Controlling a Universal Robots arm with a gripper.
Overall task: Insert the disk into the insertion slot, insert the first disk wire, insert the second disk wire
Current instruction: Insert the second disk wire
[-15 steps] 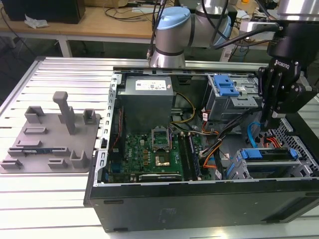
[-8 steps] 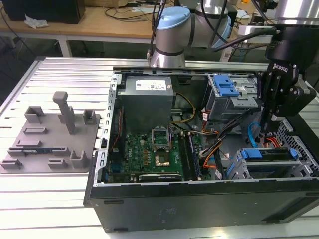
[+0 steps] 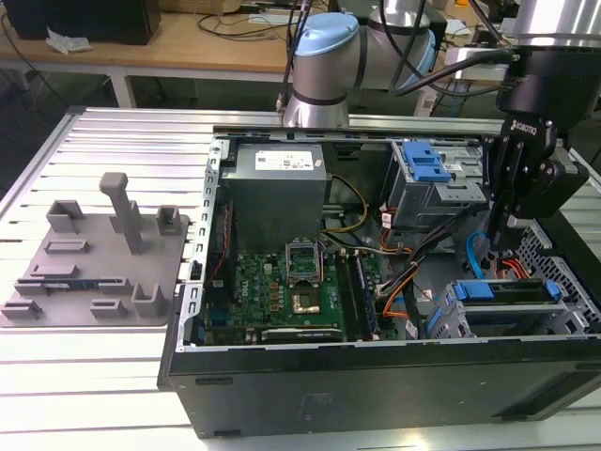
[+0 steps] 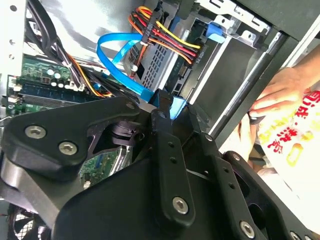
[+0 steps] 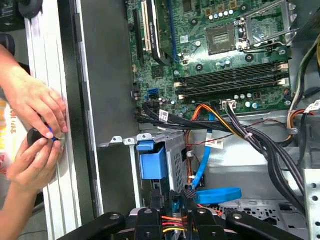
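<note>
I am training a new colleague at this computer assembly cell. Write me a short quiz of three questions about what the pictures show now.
1. True or false: the robot's hand is shut on the plug of the blue cable.
2. Where is the grey plastic tray? A) on the table, at the exterior view's left; B) at the exterior view's right; C) inside the computer case.
3. Fill in: the disk, with its blue frame, sits in the low grey ___.

Key: 1 false; 2 A; 3 cage.
</note>
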